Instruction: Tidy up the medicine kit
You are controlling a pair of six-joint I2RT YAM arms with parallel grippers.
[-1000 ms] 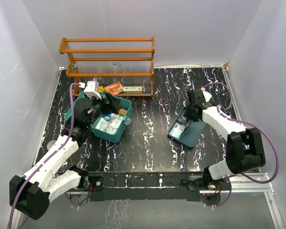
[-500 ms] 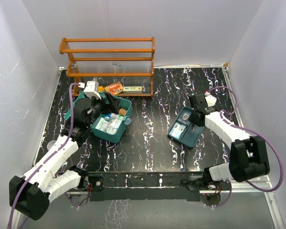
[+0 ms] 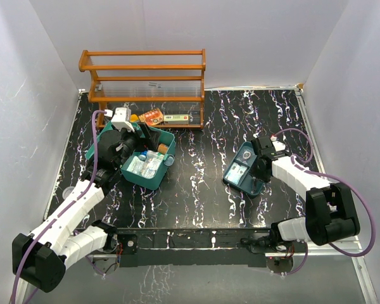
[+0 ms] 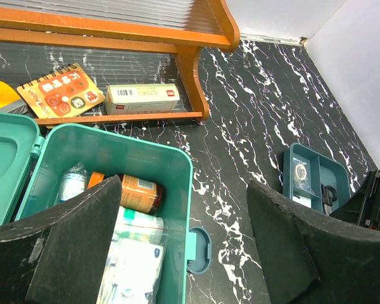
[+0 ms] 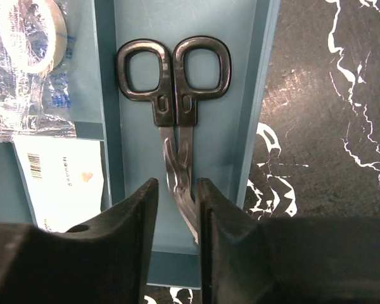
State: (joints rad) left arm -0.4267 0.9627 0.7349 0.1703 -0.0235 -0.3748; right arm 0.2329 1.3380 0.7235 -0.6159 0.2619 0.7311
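R tool (image 5: 177,187) pulled back, now astride scissors (image 5: 174,82) in tray (image 5: 240,139).

White-shelled arms (image 3: 69,212) with black joints (image 3: 326,212), thin purple cables (image 3: 95,139), and scuffed matte-black claw fingers (image 4: 285,240).

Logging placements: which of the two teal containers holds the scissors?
The darker, shallow insert tray by the right end effector; the scissors lie in its narrow compartment. The lighter, deeper box at left holds bottles and packets.
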